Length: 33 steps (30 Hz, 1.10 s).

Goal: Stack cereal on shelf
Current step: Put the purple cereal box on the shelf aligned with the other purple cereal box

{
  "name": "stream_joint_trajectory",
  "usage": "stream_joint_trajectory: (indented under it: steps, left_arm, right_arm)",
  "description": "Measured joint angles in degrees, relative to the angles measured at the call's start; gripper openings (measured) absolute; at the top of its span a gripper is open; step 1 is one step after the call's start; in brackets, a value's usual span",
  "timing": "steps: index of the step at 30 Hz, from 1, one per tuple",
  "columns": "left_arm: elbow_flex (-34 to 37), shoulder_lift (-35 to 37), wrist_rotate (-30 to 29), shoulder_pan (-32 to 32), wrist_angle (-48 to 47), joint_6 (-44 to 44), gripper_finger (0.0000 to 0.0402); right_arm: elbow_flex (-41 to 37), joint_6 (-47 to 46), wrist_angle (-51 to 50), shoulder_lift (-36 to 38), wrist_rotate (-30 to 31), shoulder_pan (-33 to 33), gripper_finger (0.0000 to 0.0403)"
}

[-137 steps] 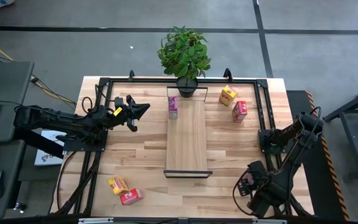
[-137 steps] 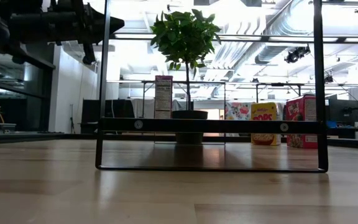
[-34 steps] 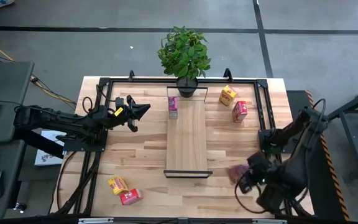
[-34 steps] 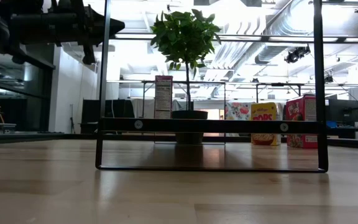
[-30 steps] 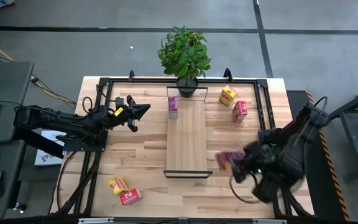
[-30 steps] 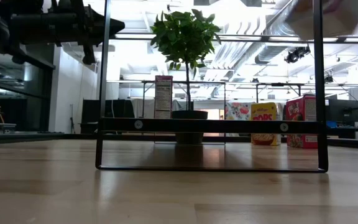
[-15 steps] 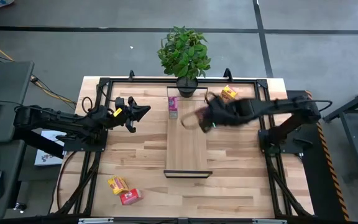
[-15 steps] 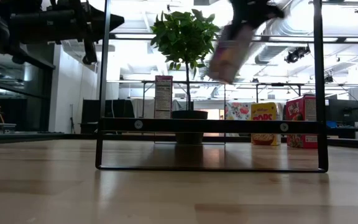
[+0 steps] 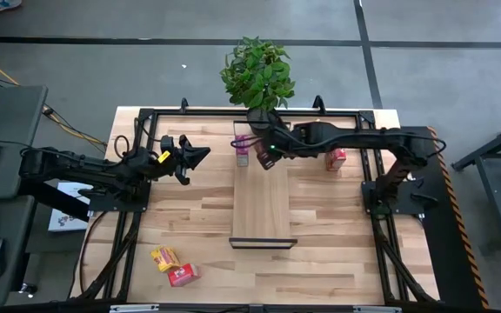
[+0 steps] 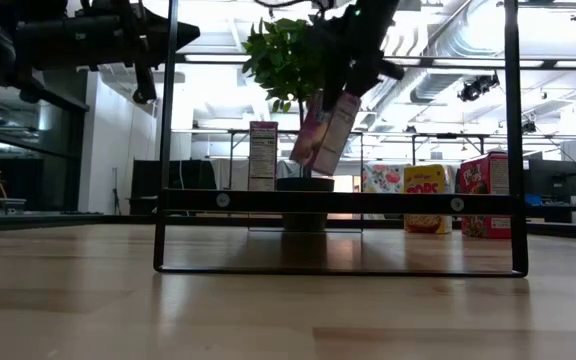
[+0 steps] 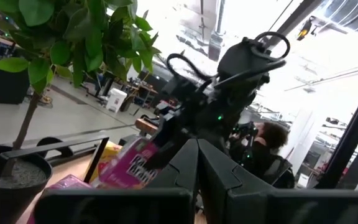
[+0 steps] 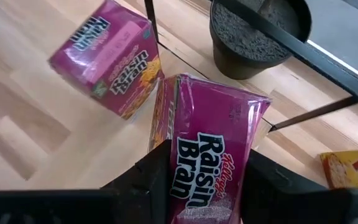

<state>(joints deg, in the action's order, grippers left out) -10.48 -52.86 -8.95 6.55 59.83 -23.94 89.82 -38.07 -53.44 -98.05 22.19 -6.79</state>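
Note:
My right gripper (image 9: 266, 153) is shut on a pink cereal box (image 12: 211, 146) and hangs over the far end of the shelf (image 9: 262, 196). The held box (image 10: 326, 130) hangs tilted above the shelf board. A second pink box (image 9: 243, 149) stands upright on the shelf's far end, just to the held box's left. My left gripper (image 9: 197, 156) is shut and empty, raised over the table's left side. My right gripper pinches the pink box by its two broad faces (image 12: 174, 163), near the box's upper end, between its two fingers (image 12: 146, 180). The fingers slant down from the table's right. The box hangs below them, tilted and clear of the shelf.
A potted plant (image 9: 257, 74) stands just beyond the shelf's far end. A red box (image 9: 336, 157) stands at the far right, and a yellow box (image 12: 353, 168) stands beside it. A yellow box (image 9: 164, 258) and a red box (image 9: 183, 275) lie at the near left.
My right gripper has swung from the table's near right corner toward the far end of the shelf, carrying the pink box in the air. It has turned as it went. The box now hangs tilted beside the standing pink box.

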Motion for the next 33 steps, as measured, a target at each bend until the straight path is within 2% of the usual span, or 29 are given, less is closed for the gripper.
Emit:
stream_joint_trajectory:
  steps: [28, 33]
  left_arm:
    - [0.00, 0.00, -0.81, 0.00, 0.07, 0.11, 0.0000]
    - [0.00, 0.00, -0.83, 0.04, 0.19, 0.15, 0.0000]
  right_arm:
    - [0.00, 0.77, 2.09, -4.05, -2.01, -0.04, 0.0134]
    - [0.00, 0.55, 2.26, -4.42, -0.62, -0.04, 0.0134]
